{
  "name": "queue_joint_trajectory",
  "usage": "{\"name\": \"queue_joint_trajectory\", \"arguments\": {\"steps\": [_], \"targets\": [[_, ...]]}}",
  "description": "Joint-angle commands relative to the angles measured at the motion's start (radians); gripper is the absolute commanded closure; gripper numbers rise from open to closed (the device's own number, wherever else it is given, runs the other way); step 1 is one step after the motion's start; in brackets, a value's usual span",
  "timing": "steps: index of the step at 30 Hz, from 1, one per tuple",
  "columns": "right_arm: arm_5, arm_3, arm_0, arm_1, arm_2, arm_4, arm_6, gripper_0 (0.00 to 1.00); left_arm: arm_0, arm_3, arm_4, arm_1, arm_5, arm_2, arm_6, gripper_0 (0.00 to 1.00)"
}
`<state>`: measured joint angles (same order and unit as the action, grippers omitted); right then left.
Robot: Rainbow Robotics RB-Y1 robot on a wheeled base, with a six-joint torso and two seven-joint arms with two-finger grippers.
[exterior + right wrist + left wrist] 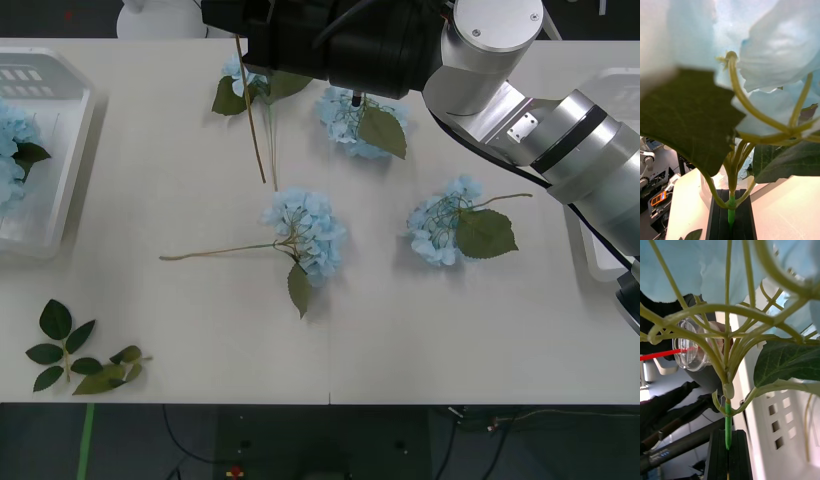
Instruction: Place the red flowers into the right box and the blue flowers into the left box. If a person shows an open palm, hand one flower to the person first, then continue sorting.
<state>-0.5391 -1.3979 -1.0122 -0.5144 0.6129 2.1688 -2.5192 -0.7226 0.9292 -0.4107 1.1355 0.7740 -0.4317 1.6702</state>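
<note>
While both black ribbed grippers clench flower stems, right gripper [731, 217] holds pale blue fabric hydrangea [782, 56] bloom-forward for carrying; left gripper [728, 455] grips another blue hydrangea [715, 273], slotted white plastic tray [784, 420] just beyond, likely drop target.

Pale sky-blue flowers [306, 231] with green leaves, white left box [62, 130], black hands [731, 219]

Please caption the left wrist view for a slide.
Left gripper clamps a pale-blue hydrangea stem beside the slotted white tray.
</note>
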Motion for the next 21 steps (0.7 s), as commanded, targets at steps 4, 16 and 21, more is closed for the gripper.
{"name": "queue_joint_trajectory", "arguments": {"steps": [4,16,21], "targets": [[0.011,-0.029,-0.002,0.036,0.007,0.011,-0.038,1.00,-0.046,-0.009,0.021,0.049,-0.027,0.016,0.029,0.63],[0.021,-0.029,0.000,0.042,0.007,0.011,-0.038,1.00,-0.041,-0.006,-0.083,0.047,-0.030,0.022,0.010,0.05],[0.037,-0.029,0.000,0.045,0.022,0.011,-0.039,1.00,0.038,0.068,-0.235,0.047,-0.028,0.116,-0.013,0.01]]}}
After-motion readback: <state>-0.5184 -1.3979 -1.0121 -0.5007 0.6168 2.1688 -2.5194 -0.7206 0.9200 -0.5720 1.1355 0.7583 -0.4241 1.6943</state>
